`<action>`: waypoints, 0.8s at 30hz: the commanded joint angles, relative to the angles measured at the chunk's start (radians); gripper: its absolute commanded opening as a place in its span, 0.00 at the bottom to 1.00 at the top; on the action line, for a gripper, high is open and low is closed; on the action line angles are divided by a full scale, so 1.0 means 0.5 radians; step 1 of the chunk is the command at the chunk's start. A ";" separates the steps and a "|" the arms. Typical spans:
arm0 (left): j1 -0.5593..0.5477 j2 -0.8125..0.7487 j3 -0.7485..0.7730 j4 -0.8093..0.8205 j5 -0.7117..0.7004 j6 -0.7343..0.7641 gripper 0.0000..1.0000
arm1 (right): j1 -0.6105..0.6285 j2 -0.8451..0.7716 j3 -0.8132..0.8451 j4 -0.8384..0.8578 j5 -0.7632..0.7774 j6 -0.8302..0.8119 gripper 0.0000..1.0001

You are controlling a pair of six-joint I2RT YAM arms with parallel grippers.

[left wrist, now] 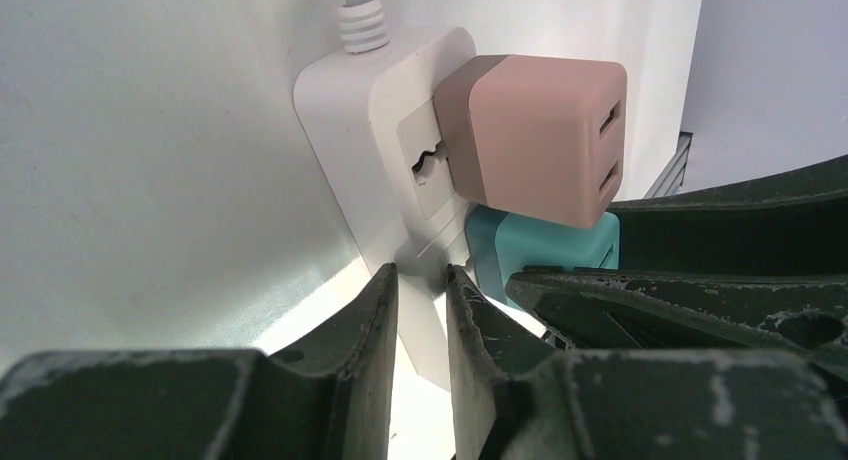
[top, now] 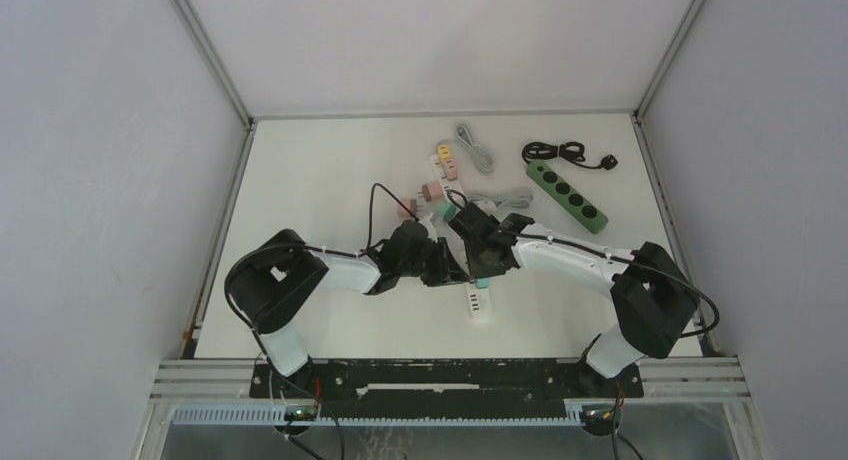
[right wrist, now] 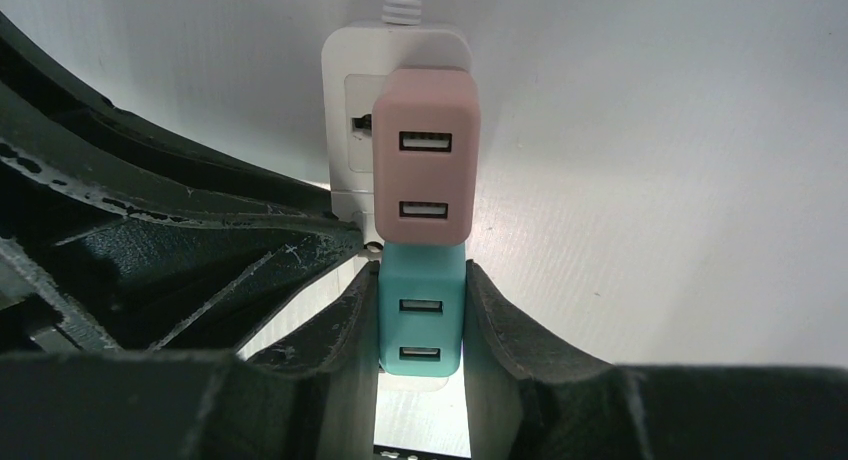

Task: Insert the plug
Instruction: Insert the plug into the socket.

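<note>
The right gripper (right wrist: 420, 285) is clamping the teal plug (right wrist: 421, 325) by its sides, pressing it against the white power strip (right wrist: 343, 100) just below the pink plug (right wrist: 426, 155). The left gripper (left wrist: 420, 285) is sitting narrowly parted at the strip's edge; I cannot tell whether it is gripping.

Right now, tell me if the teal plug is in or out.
Looks in: teal plug sits against the strip beside the pink plug, no prongs showing, right gripper shut on it. Fully seated: cannot tell.
</note>
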 commanded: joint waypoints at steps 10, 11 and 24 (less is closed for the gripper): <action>-0.010 -0.232 0.024 -0.149 -0.153 0.067 0.41 | 0.047 -0.153 0.054 -0.009 -0.019 0.061 0.40; -0.010 -0.259 0.022 -0.173 -0.172 0.074 0.43 | 0.047 -0.189 0.066 -0.014 -0.005 0.063 0.44; -0.004 -0.819 -0.005 -0.857 -0.753 0.360 0.66 | 0.093 -0.705 0.035 -0.052 0.218 0.081 0.86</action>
